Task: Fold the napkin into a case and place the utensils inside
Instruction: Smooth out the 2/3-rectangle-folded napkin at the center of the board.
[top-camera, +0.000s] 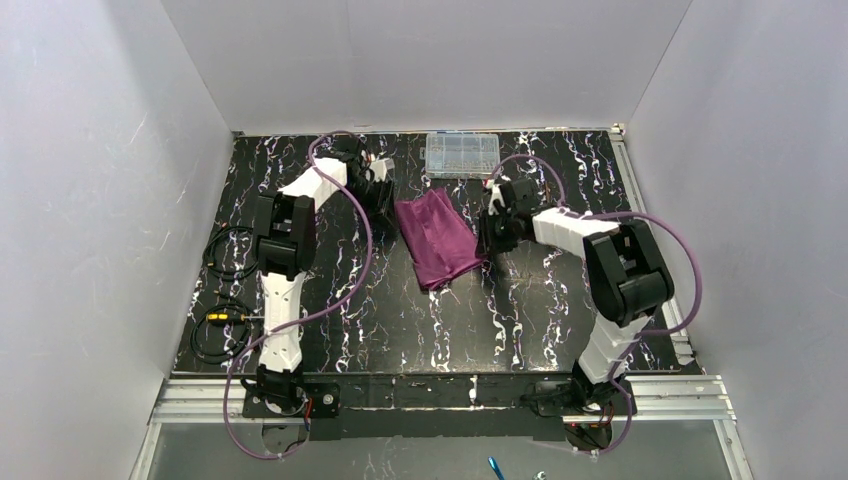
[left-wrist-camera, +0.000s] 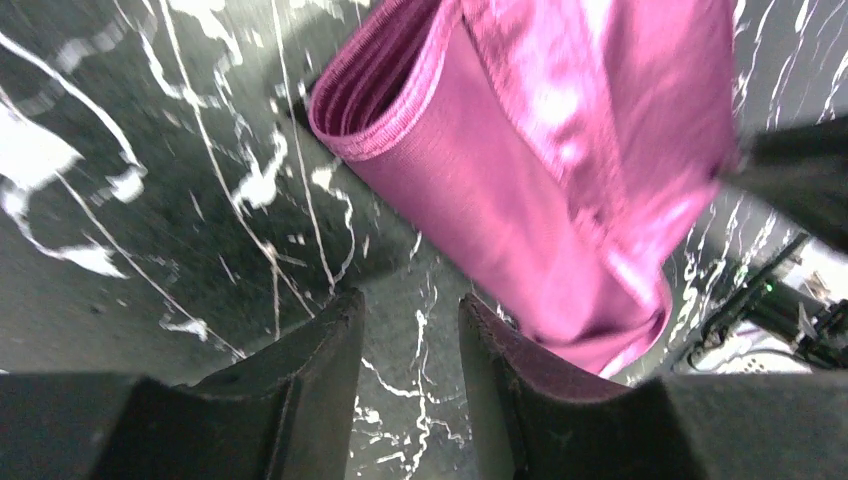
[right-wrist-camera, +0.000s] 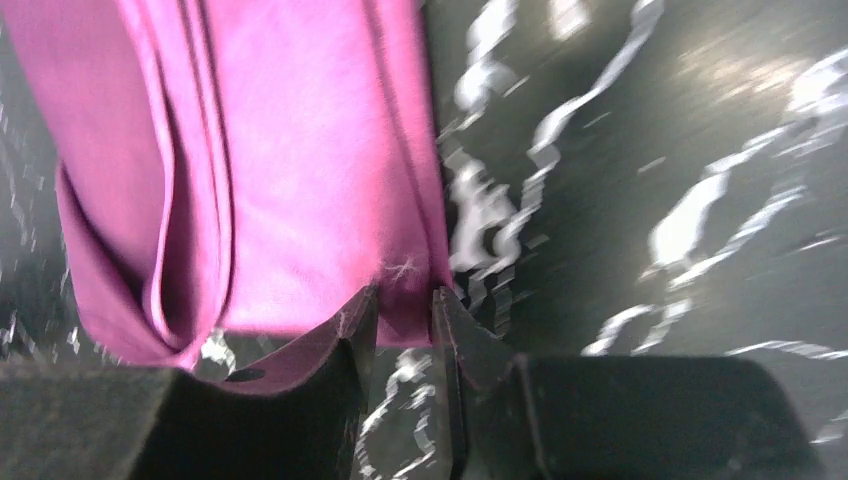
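The plum-purple napkin (top-camera: 437, 238) lies folded into a narrow slanted strip, a case shape, on the black marbled table (top-camera: 400, 320) between my two arms. Its open layered end (left-wrist-camera: 350, 100) shows in the left wrist view. My left gripper (top-camera: 388, 200) (left-wrist-camera: 410, 310) is open just off the napkin's (left-wrist-camera: 560, 170) left side, with only table between the fingers. My right gripper (top-camera: 490, 232) (right-wrist-camera: 403, 300) is low at the right edge. Its jaws stand narrowly apart, with the napkin's (right-wrist-camera: 290, 150) corner lying between the tips. A thin brown utensil lies at the back right, partly hidden behind my right gripper.
A clear plastic compartment box (top-camera: 462, 153) stands at the back, just behind the napkin. Black cable coils (top-camera: 222, 252) (top-camera: 216, 330) lie along the table's left edge. White walls close in the left, back and right sides.
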